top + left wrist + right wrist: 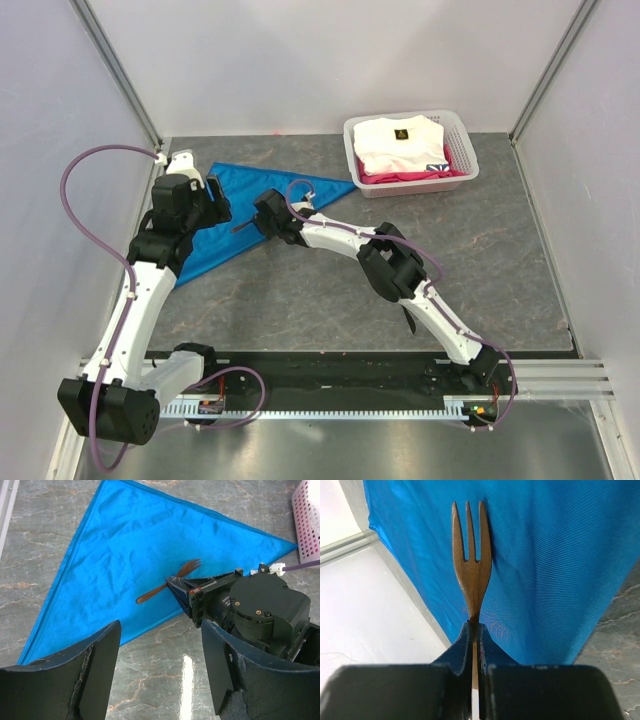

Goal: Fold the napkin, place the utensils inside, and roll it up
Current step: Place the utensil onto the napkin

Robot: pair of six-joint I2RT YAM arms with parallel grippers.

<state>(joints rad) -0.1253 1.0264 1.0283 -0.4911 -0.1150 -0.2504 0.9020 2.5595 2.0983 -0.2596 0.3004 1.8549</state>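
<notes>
Now the right gripper (475, 630) pinches the fork (472, 555) over the napkin (560, 580) to lay it inside; the left gripper (161, 630) gapes wide.

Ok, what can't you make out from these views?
- The second utensil: top external view, partly hidden under the right arm.
- Handle of the fork: right wrist view, hidden between the fingers of the right gripper.
- Whether the fork touches the napkin: unclear in all views.
- The basket: left wrist view, cut off by the right edge.
</notes>
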